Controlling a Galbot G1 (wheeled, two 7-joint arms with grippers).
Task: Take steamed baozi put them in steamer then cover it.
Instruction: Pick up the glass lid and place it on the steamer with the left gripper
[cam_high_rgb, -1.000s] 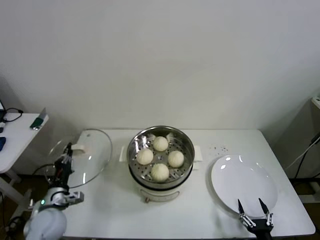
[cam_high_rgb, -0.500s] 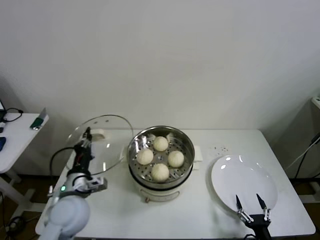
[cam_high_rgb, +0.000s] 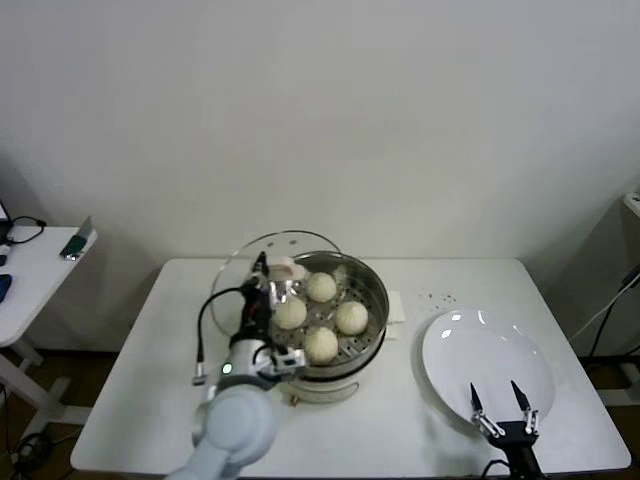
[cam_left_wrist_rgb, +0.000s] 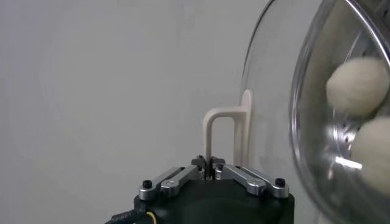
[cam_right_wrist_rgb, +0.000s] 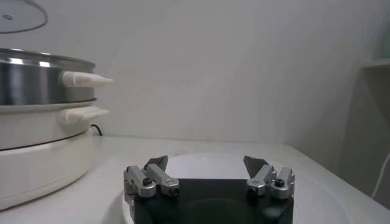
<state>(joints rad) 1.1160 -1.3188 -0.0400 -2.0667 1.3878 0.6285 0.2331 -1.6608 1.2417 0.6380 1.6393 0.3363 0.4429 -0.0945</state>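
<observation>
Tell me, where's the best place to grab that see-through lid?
By its small cream handle, which stands up from the middle of the glass lid like a little arch. The glass dome is smooth and probably slippery, so pinching across the thin handle from the outer side is the safer way. The left gripper is shut on that handle right now, the lid tilted above the steamer.

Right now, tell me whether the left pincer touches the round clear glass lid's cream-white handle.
Touching: the left wrist view shows the left pincer shut on the lid's handle.
</observation>
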